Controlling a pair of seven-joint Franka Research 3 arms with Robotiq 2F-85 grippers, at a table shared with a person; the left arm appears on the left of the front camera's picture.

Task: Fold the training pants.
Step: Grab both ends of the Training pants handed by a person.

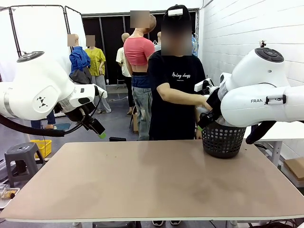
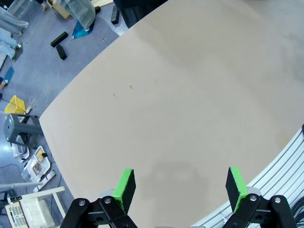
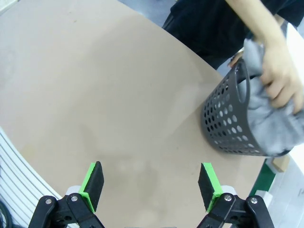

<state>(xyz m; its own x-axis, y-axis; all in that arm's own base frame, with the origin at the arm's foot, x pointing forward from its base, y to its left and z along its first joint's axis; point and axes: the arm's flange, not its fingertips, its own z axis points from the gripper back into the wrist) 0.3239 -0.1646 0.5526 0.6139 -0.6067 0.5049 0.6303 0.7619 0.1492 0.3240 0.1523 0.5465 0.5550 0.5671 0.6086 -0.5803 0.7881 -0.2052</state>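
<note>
Training pants [image 3: 273,128], light grey, sit bunched in the black perforated basket [image 3: 228,123] at the far right of the desk [image 1: 142,180], with the person's hand [image 3: 280,78] on them. Left fingers [image 2: 125,187] and right fingers [image 3: 93,185] hang spread wide above the desk, gripping nothing.

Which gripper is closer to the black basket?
The right gripper, open over the table beside the black basket; the left gripper hovers open at the table's opposite side.
</note>
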